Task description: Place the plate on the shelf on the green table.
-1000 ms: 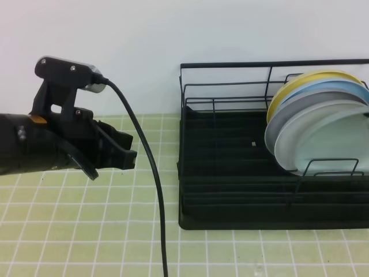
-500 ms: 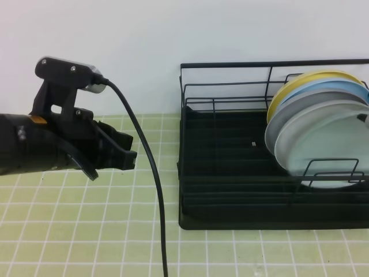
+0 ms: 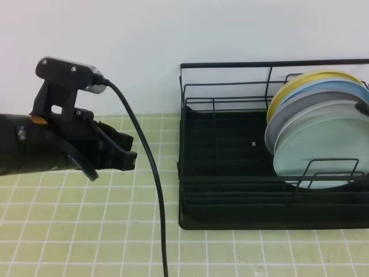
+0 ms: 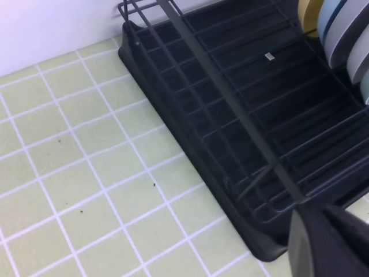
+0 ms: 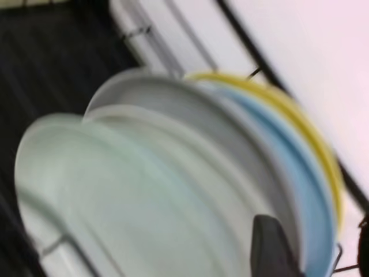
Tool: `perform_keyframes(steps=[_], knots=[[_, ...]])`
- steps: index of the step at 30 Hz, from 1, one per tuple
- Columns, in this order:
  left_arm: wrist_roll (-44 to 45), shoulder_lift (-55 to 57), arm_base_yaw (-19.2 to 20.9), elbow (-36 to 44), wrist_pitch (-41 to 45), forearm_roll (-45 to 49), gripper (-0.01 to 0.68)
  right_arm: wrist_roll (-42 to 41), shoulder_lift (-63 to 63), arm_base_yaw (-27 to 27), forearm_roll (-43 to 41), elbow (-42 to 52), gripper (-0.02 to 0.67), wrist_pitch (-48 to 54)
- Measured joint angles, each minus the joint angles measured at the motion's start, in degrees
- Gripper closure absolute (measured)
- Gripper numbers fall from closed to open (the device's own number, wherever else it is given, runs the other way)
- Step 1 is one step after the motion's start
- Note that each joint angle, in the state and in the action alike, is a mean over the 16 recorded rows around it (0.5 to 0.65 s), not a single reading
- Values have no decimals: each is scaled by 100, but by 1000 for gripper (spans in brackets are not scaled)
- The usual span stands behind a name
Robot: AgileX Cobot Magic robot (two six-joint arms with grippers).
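Your pale aqua plate [image 3: 320, 153] stood on edge at the right end of the shelf [image 3: 230, 190], frontmost in a leaning stack against a white-grey plate [image 3: 308, 107], a sky-blue plate [image 3: 331, 86] and a yellow plate [image 3: 314, 77]. Your right gripper [image 5: 311, 245] sat spread wide over the plate rims, holding nothing; a finger [image 5: 274, 245] lay so close that a careless pull-out could have snagged a rim and tipped the stack. Your left gripper [image 3: 124, 153] hung shut and empty over the green table [image 3: 86, 231], well left of the shelf, its cable [image 3: 153, 190] trailing toward the table's front edge.
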Motion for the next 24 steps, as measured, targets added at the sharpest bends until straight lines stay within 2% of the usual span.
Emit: perform_keyframes(steps=[5,13,19,24], knots=[[83,0,0,0,-12,0,675,347,-369,0,474,0,373,216],[254,0,0,0,31,-3,675,1306,-1391,0,1037,36,521,787],[328,0,0,0,160,-40,675,2009,-2513,0,1021,368,624,1064],[350,0,0,0,298,-75,675,2575,-3622,0,695,1071,647,1118]])
